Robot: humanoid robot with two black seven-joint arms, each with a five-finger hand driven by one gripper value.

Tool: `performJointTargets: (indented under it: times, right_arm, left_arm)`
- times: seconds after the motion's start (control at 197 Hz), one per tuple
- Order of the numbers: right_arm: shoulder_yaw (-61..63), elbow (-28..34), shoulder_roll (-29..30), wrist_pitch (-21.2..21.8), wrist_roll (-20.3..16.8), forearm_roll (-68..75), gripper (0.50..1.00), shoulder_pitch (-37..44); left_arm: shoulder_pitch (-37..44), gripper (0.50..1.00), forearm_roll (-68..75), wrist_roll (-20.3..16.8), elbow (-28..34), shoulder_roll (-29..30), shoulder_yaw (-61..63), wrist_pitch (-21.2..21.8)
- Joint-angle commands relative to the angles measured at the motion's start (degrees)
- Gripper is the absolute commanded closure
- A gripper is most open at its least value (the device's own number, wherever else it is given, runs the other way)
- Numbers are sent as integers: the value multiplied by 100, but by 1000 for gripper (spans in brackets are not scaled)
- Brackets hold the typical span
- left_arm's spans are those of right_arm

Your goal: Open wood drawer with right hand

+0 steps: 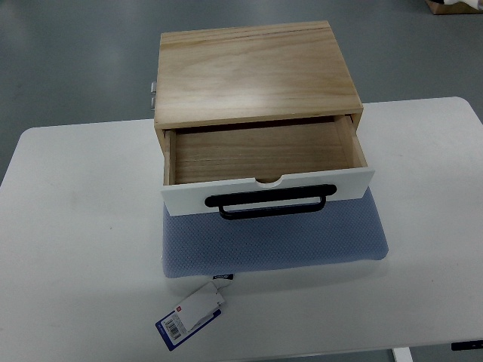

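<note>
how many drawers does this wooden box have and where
1. The single white-fronted wooden drawer with a black bar handle is pulled open at the front of the light wood box, above the blue-grey cushion. Its inside looks empty; no others show.

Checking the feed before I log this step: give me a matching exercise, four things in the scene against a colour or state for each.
Things:
1. drawer
2. handle
3. cushion
4. tag

Colour or state:
A. blue, under the wooden box
B. black, on the white drawer front
C. pulled out, nothing inside
D. lying on the table at the near edge

Pairs: 1-C, 2-B, 3-A, 4-D. Neither robot hand shows in the view.
</note>
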Motion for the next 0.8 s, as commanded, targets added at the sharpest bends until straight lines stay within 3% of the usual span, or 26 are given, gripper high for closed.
performJointTargets:
  times: [0.0, 0.127, 0.35, 0.467, 0.62, 0.797]
  right_arm:
    - [993, -455, 478, -6, 511, -1, 554, -481]
    - [1732, -516, 900, 3, 827, -1, 554, -930]
    - [2620, -578, 1515, 11, 872, -1, 554, -1369]
    - [2716, -578, 1594, 11, 898, -1, 554, -1466]
    - [2716, -587, 1682, 11, 1206, -9, 554, -1651]
    - [2699, -587, 1708, 20, 1223, -9, 554, -1730]
  left_arm:
    - [9, 500, -2, 1, 14, 0, 1, 9]
    - [9, 500, -2, 1, 14, 0, 1, 27]
    - [18, 500, -2, 1, 14, 0, 1, 53]
    - [18, 500, -2, 1, 14, 0, 1, 53]
    - [18, 500, -2, 1, 23, 0, 1, 53]
    - [18, 500, -2, 1, 14, 0, 1, 62]
